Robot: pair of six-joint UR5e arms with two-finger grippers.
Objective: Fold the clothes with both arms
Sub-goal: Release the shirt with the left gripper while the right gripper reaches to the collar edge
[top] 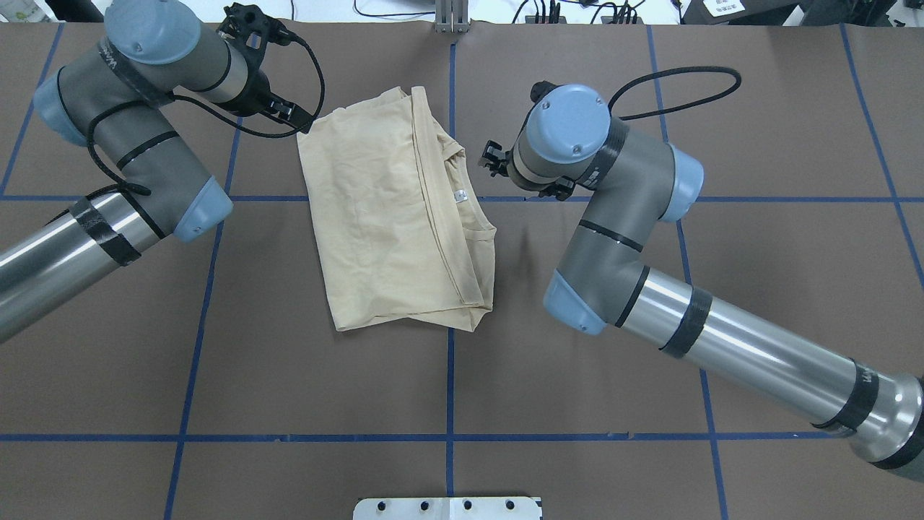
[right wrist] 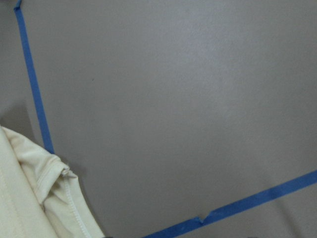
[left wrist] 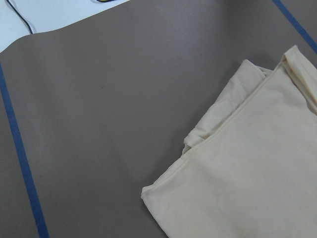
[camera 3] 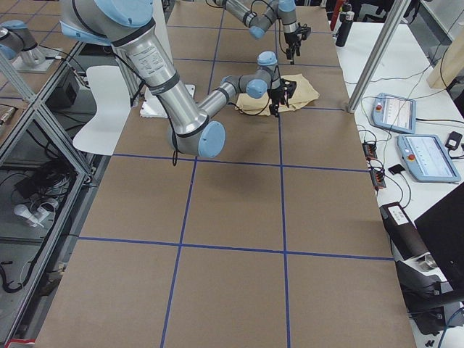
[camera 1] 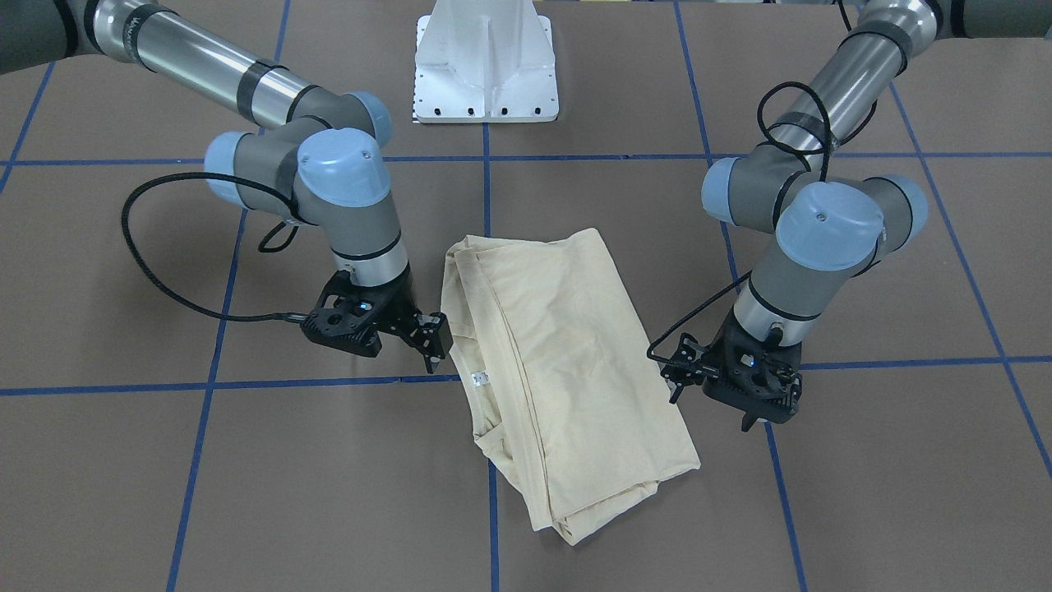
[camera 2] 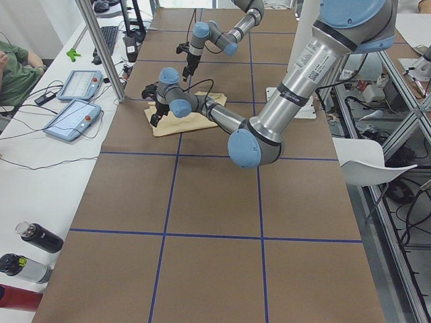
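The cream-yellow T-shirt [camera 1: 559,362] lies folded into a rough rectangle at the table's middle, plain side up, its print hidden. Its white neck label [camera 1: 481,379] shows near one edge. The shirt also shows in the overhead view [top: 390,209], and one corner shows in each wrist view [left wrist: 247,183] [right wrist: 29,198]. My left gripper [camera 1: 677,370] [top: 294,118] hovers beside one long edge, open and empty, not touching the cloth. My right gripper [camera 1: 434,339] [top: 494,160] hovers beside the opposite edge near the neck, open and empty.
The white pedestal base [camera 1: 485,66] stands at the robot's side of the table. Blue tape lines [camera 1: 485,189] cross the brown surface. In the exterior left view, control tablets [camera 2: 74,118], bottles [camera 2: 34,235] and a seated person [camera 2: 13,67] are along the far side.
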